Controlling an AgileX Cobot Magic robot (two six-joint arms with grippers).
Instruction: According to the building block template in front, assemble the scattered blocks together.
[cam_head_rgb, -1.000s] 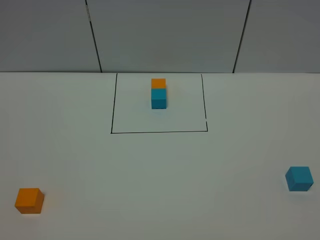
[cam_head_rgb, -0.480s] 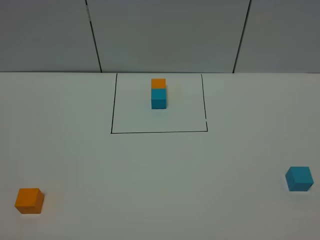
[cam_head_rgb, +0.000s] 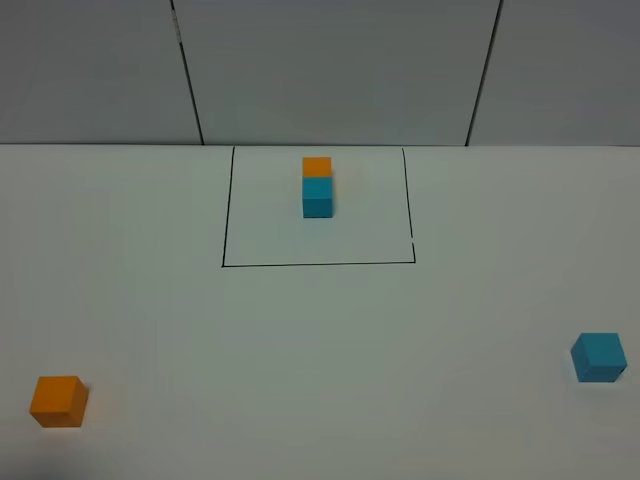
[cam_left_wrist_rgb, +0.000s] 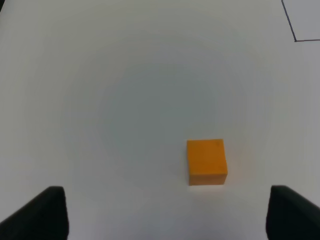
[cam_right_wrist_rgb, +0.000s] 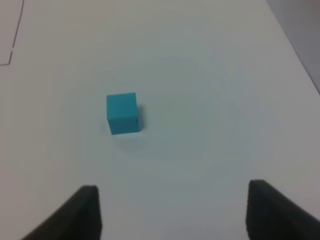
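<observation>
We see a white table (cam_head_rgb: 320, 340) running back to grey wall panels (cam_head_rgb: 330, 70). In the upper middle of the high view, the building block template (cam_head_rgb: 317, 187) sits inside a black outline (cam_head_rgb: 318, 264), with its orange cube directly above its teal one in the frame, touching. The loose orange block (cam_head_rgb: 58, 401) lies at the lower left and the loose teal block (cam_head_rgb: 598, 357) at the right edge, well apart. Our left gripper (cam_left_wrist_rgb: 164, 215) has its fingers spread wide and empty, the orange block lying ahead of them. Our right gripper (cam_right_wrist_rgb: 182, 212) is likewise spread, facing the teal block.
</observation>
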